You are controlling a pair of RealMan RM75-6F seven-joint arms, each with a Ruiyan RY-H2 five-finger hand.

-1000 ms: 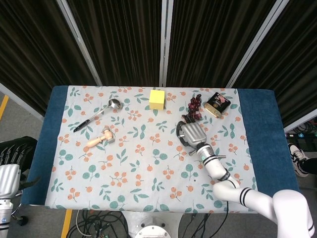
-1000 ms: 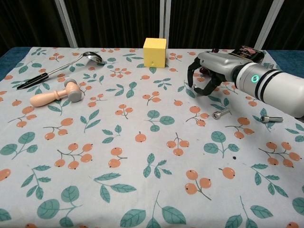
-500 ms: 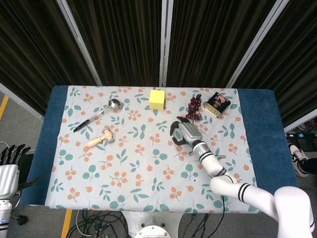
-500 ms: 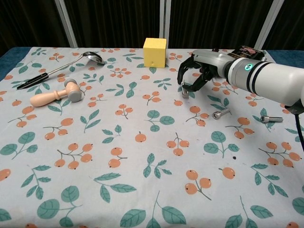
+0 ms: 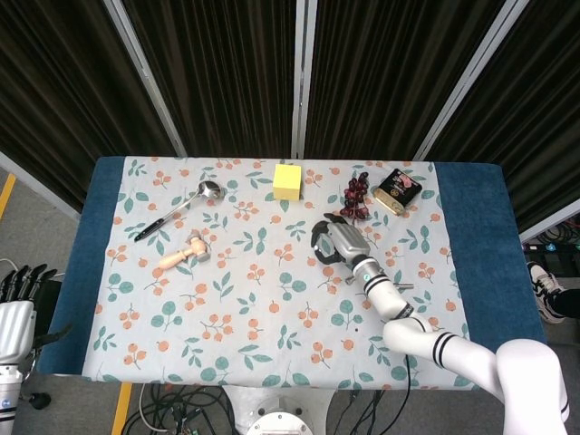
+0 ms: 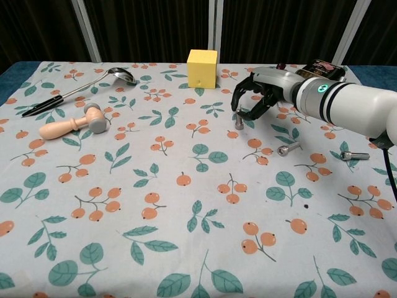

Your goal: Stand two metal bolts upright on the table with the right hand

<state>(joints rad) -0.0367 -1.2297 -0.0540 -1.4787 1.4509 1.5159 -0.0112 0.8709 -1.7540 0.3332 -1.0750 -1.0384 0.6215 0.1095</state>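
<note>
Fingers [image 6: 243,99] of the right hand [image 6: 257,99] are pinching one bolt [image 6: 239,120] upright, right of frame centre; two more bolts [image 6: 287,149] [image 6: 353,155] are lying flat at right. Left hand [image 5: 18,308] is sitting open, lower left.

Left hand [image 5: 16,299]: cut off by the head view's left edge, the fingers and part of the casing show, fingers open; chest view doesn't show it at all. Right hand [image 6: 260,99]: curled fingers hide the contact with the upright bolt [image 6: 239,120], can't tell if it's pinched or just touched (head view no better, the hand covers the bolt). Right arm [image 6: 353,108] runs off the chest view's right edge. Packet [image 6: 322,67] mostly hidden behind that arm, label too small to read.
</note>
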